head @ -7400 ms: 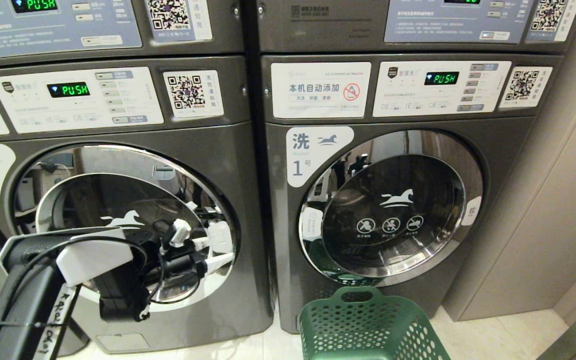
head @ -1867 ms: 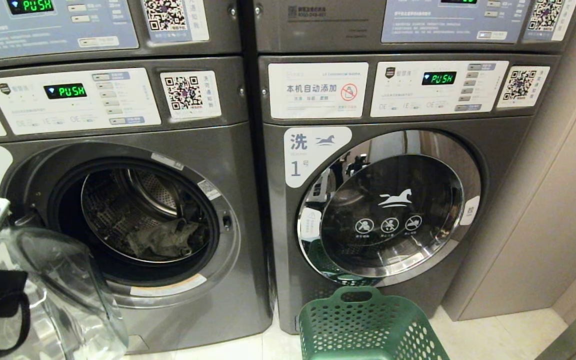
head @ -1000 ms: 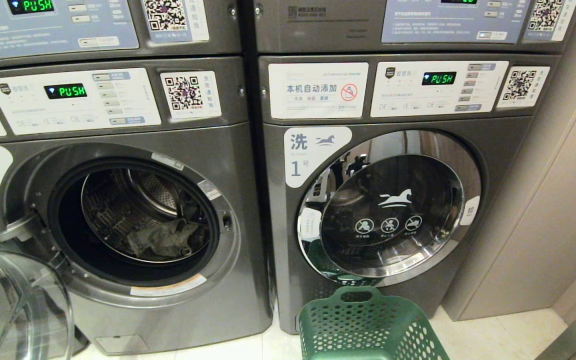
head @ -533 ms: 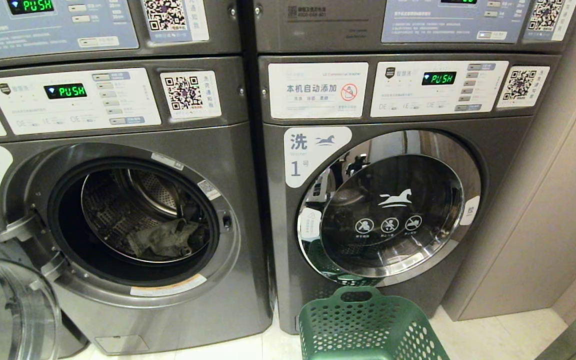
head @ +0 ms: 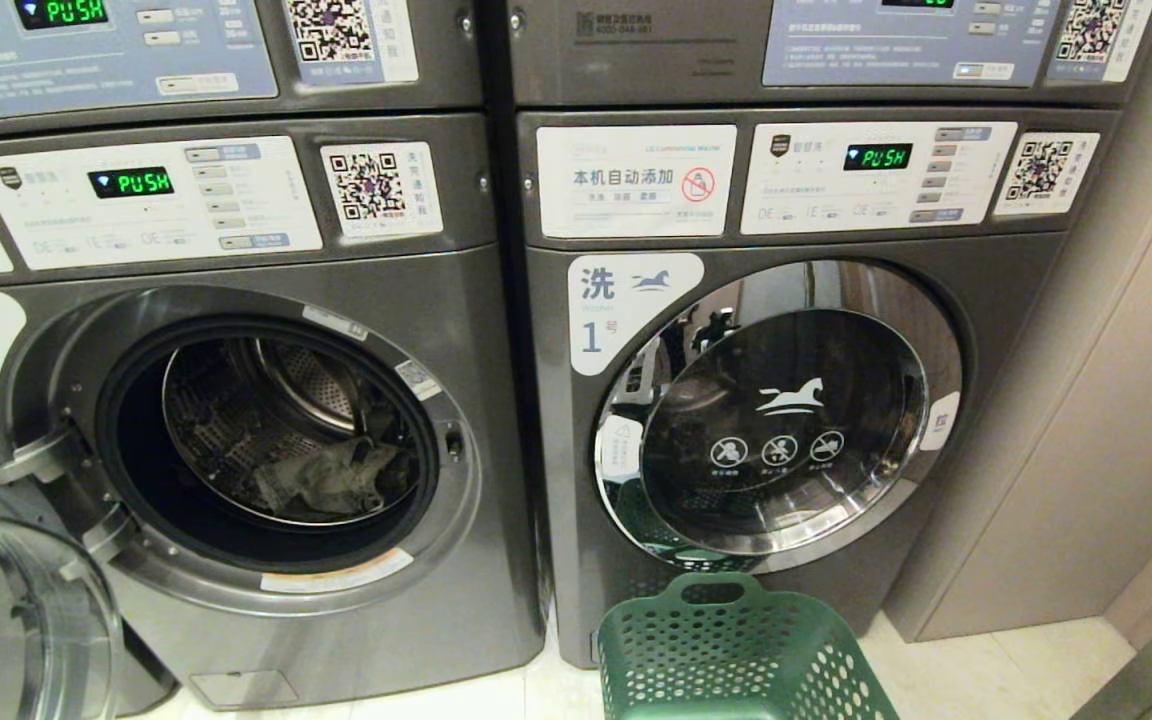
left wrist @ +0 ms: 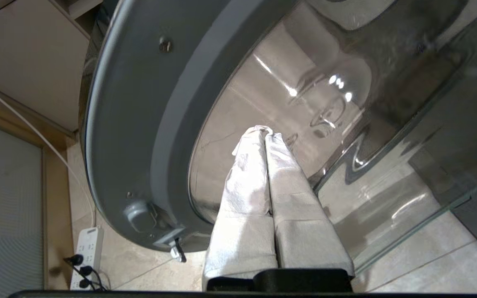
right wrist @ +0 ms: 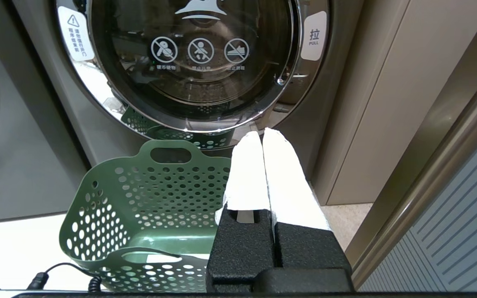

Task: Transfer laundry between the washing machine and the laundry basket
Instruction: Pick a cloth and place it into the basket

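The washing machine (head: pixel 456 300) marked 2 stands at the left of the head view. Its round door (head: pixel 26 610) is swung wide open to the left. The laundry (head: pixel 331 480), a crumpled grey-olive cloth, lies low in the steel drum. The green perforated laundry basket (head: pixel 736 650) sits on the floor in front of machine 1 and holds nothing that I can see. My left gripper (left wrist: pixel 265 130) is shut and empty, its tips close to the inner glass bowl of the open door (left wrist: pixel 139 124). My right gripper (right wrist: pixel 262 134) is shut and empty, just beside the laundry basket (right wrist: pixel 147 207).
Machine 1 (head: pixel 781 415) stands to the right with its door shut. A beige wall panel (head: pixel 1086 450) lies right of it. More machines are stacked above. A white power strip (left wrist: pixel 85 256) with plugs lies on the floor beyond the open door.
The door of machine 2, shut at first, has swung open to the left. My left arm has left the head view.
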Motion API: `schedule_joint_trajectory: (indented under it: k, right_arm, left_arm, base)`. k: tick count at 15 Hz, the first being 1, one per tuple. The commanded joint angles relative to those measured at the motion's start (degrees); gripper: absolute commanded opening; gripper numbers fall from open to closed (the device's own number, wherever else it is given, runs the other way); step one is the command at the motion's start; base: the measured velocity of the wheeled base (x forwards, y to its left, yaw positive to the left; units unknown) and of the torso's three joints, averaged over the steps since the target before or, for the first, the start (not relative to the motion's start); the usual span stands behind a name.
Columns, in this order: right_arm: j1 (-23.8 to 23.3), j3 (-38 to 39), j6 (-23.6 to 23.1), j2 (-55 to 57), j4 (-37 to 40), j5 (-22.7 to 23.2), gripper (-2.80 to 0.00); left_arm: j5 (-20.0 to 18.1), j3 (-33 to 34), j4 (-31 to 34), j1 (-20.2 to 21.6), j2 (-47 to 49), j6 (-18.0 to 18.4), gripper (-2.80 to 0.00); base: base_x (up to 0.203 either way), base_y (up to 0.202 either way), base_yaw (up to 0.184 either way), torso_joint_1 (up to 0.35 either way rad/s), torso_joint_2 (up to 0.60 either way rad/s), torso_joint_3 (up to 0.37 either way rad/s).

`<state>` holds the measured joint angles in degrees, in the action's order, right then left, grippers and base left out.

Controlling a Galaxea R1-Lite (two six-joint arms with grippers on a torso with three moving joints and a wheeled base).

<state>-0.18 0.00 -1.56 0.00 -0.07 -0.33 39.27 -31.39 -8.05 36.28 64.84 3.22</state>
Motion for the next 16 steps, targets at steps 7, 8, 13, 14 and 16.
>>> schedule_joint_trajectory:
  k: [7,8,13,14,16]
  right_arm:
    - [0.01,0.00,-0.07,0.09,-0.01,-0.02,-2.80]
    - [0.01,0.00,-0.02,0.09,-0.01,-0.02,-2.80]
    - [0.01,0.00,-0.02,0.09,-0.01,-0.02,-2.80]
    - [0.01,0.00,-0.02,0.09,-0.01,-0.02,-2.80]
    - [0.01,0.00,-0.03,0.09,-0.01,-0.02,-2.80]
  left_arm:
    - [-0.20,16.02,-3.63,-1.44,-16.54,1.41,-2.80]
    - [-0.30,17.62,-4.70,-3.09,-18.67,1.57,-2.80]
    - [-9.91,27.61,-14.40,-28.28,-37.36,9.19,-2.80]
    - [-13.67,28.93,-14.22,-32.49,-41.76,10.62,-2.80]
    - [-20.10,30.35,-9.00,-36.12,-50.47,12.47,-2.80]
  base:
    - [0.000,0.000,0.000,0.000,0.00,0.000]
    - [0.000,0.000,0.000,0.000,0.00,0.000]
    - [0.000,0.000,0.000,0.000,0.00,0.000]
    - [0.000,0.000,0.000,0.000,0.00,0.000]
    - [0.000,0.000,0.000,0.000,0.00,0.000]
